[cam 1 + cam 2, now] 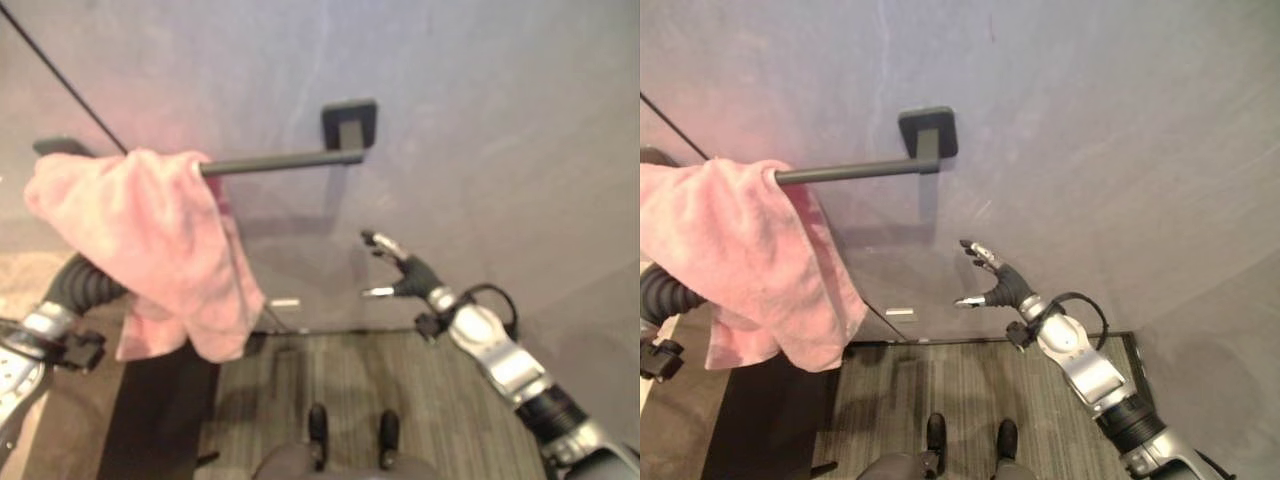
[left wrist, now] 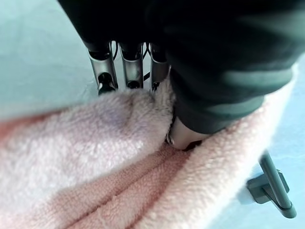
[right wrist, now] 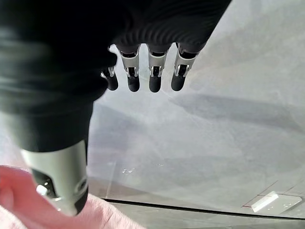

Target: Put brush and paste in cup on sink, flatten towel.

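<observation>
The pink towel (image 1: pixel 750 265) hangs bunched over the rail (image 1: pixel 855 169), hiding the left hand (image 2: pixel 128 71) fingertips (grip state unclear). Soft, light, floppy, it probably spreads best pulled by its lower edge. The right hand (image 1: pixel 992 280) hovers with loose, empty fingers, well apart.

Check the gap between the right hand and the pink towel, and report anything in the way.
Nothing visible stands between them. The right hand hangs open in front of the bare wall, to the right of the pink towel bunched on the dark rail.
</observation>
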Available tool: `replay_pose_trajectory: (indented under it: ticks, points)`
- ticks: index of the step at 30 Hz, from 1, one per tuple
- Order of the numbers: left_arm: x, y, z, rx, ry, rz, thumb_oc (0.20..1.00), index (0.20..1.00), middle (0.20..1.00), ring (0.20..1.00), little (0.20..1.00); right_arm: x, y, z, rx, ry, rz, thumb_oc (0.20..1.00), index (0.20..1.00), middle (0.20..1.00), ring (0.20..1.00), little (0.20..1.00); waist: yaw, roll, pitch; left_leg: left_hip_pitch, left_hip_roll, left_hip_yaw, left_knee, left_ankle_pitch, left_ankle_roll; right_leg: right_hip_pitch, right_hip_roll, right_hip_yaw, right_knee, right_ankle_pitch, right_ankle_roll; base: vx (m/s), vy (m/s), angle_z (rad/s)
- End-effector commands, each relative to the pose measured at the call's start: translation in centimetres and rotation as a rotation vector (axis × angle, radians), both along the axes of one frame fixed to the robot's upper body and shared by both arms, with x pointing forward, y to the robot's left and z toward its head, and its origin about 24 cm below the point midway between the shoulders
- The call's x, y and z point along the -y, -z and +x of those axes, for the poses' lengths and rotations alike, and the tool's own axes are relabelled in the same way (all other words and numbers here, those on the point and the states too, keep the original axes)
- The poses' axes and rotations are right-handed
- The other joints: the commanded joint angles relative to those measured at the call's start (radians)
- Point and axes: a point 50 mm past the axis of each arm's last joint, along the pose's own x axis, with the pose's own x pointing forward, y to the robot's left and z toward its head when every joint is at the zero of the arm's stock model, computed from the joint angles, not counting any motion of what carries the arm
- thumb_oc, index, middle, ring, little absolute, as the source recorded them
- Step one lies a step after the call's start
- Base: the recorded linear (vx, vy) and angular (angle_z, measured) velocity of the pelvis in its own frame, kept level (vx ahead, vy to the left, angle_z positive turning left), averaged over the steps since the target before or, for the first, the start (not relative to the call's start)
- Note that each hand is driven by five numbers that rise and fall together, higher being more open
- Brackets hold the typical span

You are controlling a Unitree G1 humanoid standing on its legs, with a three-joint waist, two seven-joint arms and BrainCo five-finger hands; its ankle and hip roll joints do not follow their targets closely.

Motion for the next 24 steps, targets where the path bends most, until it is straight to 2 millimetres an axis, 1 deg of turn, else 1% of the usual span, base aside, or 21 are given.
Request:
replay_pose_trajectory:
  ticks: [1,3,5,6,7,8,9,10,11,12,13,14,15,18,19,20,21,23,24]
  points:
    - [1.4,-0.5,0.0,0.009,0.105,0.077,1.0,1.0,1.0,1.0,1.0,-2.3,-1.7,-0.5,0.07,-0.09,0.117,1.0,1.0,1.0,1.0,1.0,-0.02,-0.048,-0.053,0.005,0.024,0.012,0.012,-0.062,-0.008,0.015,-0.058,-0.017,-0.002,-0.035,0.052,0.0,0.0,0.0]
    - [0.6,-0.4,-0.2,0.003,0.062,0.12,1.0,1.0,1.0,1.0,1.0,-2.4,-1.9,-0.4,0.078,-0.092,0.118,1.0,1.0,1.0,1.0,1.0,-0.014,-0.043,-0.053,0.003,0.022,0.011,0.012,-0.062,-0.006,0.013,-0.059,-0.016,-0.002,-0.034,0.054,0.0,0.0,0.0]
    - [-0.8,0.3,-0.5,-0.03,0.0,0.091,1.0,1.0,1.0,1.0,1.0,-2.7,-2.2,-0.3,0.089,-0.102,0.125,1.0,1.0,1.0,1.0,1.0,-0.011,-0.04,-0.054,0.003,0.021,0.014,0.012,-0.063,-0.005,0.013,-0.061,-0.016,-0.002,-0.033,0.055,0.0,0.0,0.0]
    - [-0.8,0.3,-0.5,-0.03,0.0,0.091,1.0,1.0,1.0,1.0,1.0,-2.7,-2.2,-0.3,0.089,-0.102,0.125,1.0,1.0,1.0,1.0,1.0,-0.011,-0.04,-0.054,0.004,0.021,0.014,0.012,-0.063,-0.005,0.013,-0.061,-0.016,-0.002,-0.033,0.055,0.0,0.0,0.0]
    - [-2.1,1.3,-0.5,-0.068,-0.062,0.07,1.0,1.0,1.0,1.0,1.0,-3.0,-2.6,-0.2,0.102,-0.115,0.135,1.0,1.0,1.0,1.0,1.0,-0.008,-0.04,-0.054,0.004,0.02,0.015,0.012,-0.064,-0.004,0.013,-0.062,-0.017,-0.002,-0.032,0.056,0.0,0.0,0.0]
    - [-2.1,1.3,-0.5,-0.068,-0.062,0.07,1.0,1.0,1.0,1.0,1.0,-3.0,-2.6,-0.2,0.102,-0.114,0.135,1.0,1.0,1.0,1.0,1.0,-0.008,-0.04,-0.053,0.004,0.02,0.015,0.012,-0.064,-0.004,0.013,-0.062,-0.016,-0.002,-0.032,0.056,0.0,0.0,0.0]
    - [-2.9,1.7,-0.5,-0.084,-0.097,0.063,1.0,1.0,1.0,1.0,1.0,-3.3,-2.9,-0.1,0.111,-0.126,0.145,1.0,1.0,1.0,1.0,1.0,-0.005,-0.04,-0.054,0.004,0.019,0.016,0.012,-0.065,-0.004,0.013,-0.063,-0.017,-0.002,-0.032,0.057,0.01,0.039,-0.02]
    - [-4.2,2.4,-0.5,-0.116,-0.156,0.07,1.0,1.0,1.0,1.0,1.0,-3.8,-3.4,0.1,0.124,-0.144,0.15,1.0,1.0,1.0,1.0,1.0,-0.002,-0.04,-0.054,0.004,0.017,0.015,0.012,-0.067,-0.001,0.011,-0.065,-0.017,-0.002,-0.029,0.058,0.01,0.039,-0.04]
    - [-4.2,2.5,-0.5,-0.116,-0.156,0.07,1.0,1.0,1.0,1.0,1.0,-3.8,-3.4,0.1,0.125,-0.144,0.15,1.0,1.0,1.0,1.0,1.0,-0.002,-0.04,-0.053,0.004,0.017,0.016,0.012,-0.067,-0.001,0.011,-0.065,-0.017,-0.002,-0.029,0.058,0.0,0.071,-0.04]
    - [-5.0,2.3,-0.4,-0.12,-0.19,0.097,1.0,1.0,1.0,1.0,1.0,-4.5,-4.2,0.3,0.148,-0.172,0.155,1.0,1.0,1.0,1.0,1.0,0.005,-0.04,-0.053,-0.001,0.014,0.016,0.012,-0.067,0.001,0.006,-0.068,-0.017,-0.002,-0.025,0.062,-0.01,0.043,-0.01]
    - [-5.0,2.3,-0.4,-0.12,-0.191,0.097,1.0,1.0,1.0,1.0,1.0,-4.5,-4.2,0.3,0.148,-0.173,0.155,1.0,1.0,1.0,1.0,1.0,0.004,-0.041,-0.053,-0.001,0.013,0.017,0.012,-0.067,0.001,0.005,-0.069,-0.017,-0.002,-0.025,0.062,-0.01,0.06,0.01]
    - [-5.4,2.3,-0.4,-0.119,-0.205,0.104,1.0,1.0,1.0,1.0,1.0,-4.7,-4.4,0.4,0.155,-0.18,0.157,1.0,1.0,1.0,1.0,1.0,0.006,-0.041,-0.052,-0.003,0.012,0.016,0.012,-0.067,0.003,0.004,-0.07,-0.018,-0.002,-0.023,0.064,-0.01,0.062,0.02]
    - [-6.1,1.9,-0.2,-0.109,-0.234,0.128,1.0,1.0,1.0,1.0,1.0,-5.3,-5.0,0.6,0.171,-0.2,0.165,1.0,1.0,1.0,1.0,1.0,0.012,-0.044,-0.05,-0.009,0.007,0.015,0.012,-0.067,0.005,-0.002,-0.074,-0.019,-0.002,-0.018,0.067,-0.01,0.062,0.02]
    - [-6.6,1.4,0.2,-0.084,-0.259,0.137,1.0,1.0,1.0,1.0,1.0,-5.8,-5.6,0.7,0.187,-0.215,0.169,1.0,1.0,1.0,1.0,1.0,0.017,-0.047,-0.048,-0.018,0.002,0.009,0.012,-0.067,0.009,-0.008,-0.078,-0.02,-0.002,-0.013,0.07,-0.02,0.071,0.01]
    - [-7.2,0.8,0.5,-0.061,-0.287,0.152,1.0,1.0,1.0,1.0,1.0,-6.3,-6.3,1.0,0.212,-0.226,0.164,1.0,1.0,1.0,1.0,1.0,0.022,-0.05,-0.047,-0.027,-0.002,0.006,0.012,-0.067,0.012,-0.015,-0.083,-0.024,-0.002,-0.008,0.073,-0.01,0.046,0.04]
    - [-7.2,0.8,0.5,-0.061,-0.287,0.152,1.0,1.0,1.0,1.0,1.0,-6.3,-6.3,1.0,0.212,-0.226,0.164,1.0,1.0,1.0,1.0,1.0,0.022,-0.05,-0.047,-0.027,-0.002,0.006,0.012,-0.067,0.012,-0.015,-0.083,-0.024,-0.002,-0.008,0.073,-0.03,0.095,0.04]
    - [-7.7,0.1,0.7,-0.038,-0.309,0.172,1.0,1.0,1.0,1.0,1.0,-6.7,-6.9,1.2,0.226,-0.235,0.168,1.0,1.0,1.0,1.0,1.0,0.027,-0.051,-0.045,-0.036,-0.007,0.002,0.012,-0.068,0.015,-0.022,-0.088,-0.025,-0.002,0.0,0.076,-0.02,0.073,0.01]
    - [-7.7,-0.3,0.9,-0.021,-0.309,0.177,1.0,1.0,1.0,1.0,1.0,-6.8,-7.1,1.3,0.231,-0.24,0.167,1.0,1.0,1.0,1.0,1.0,0.028,-0.052,-0.045,-0.041,-0.011,0.001,0.012,-0.068,0.016,-0.027,-0.091,-0.026,-0.002,0.002,0.077,-0.02,0.071,0.0]
    - [-8.0,-0.9,1.1,0.003,-0.323,0.175,1.0,1.0,1.0,1.0,1.0,-7.1,-7.4,1.4,0.235,-0.248,0.166,1.0,1.0,1.0,1.0,1.0,0.03,-0.055,-0.044,-0.047,-0.014,-0.001,0.012,-0.068,0.019,-0.032,-0.095,-0.026,-0.002,0.007,0.079,0.0,0.046,0.0]
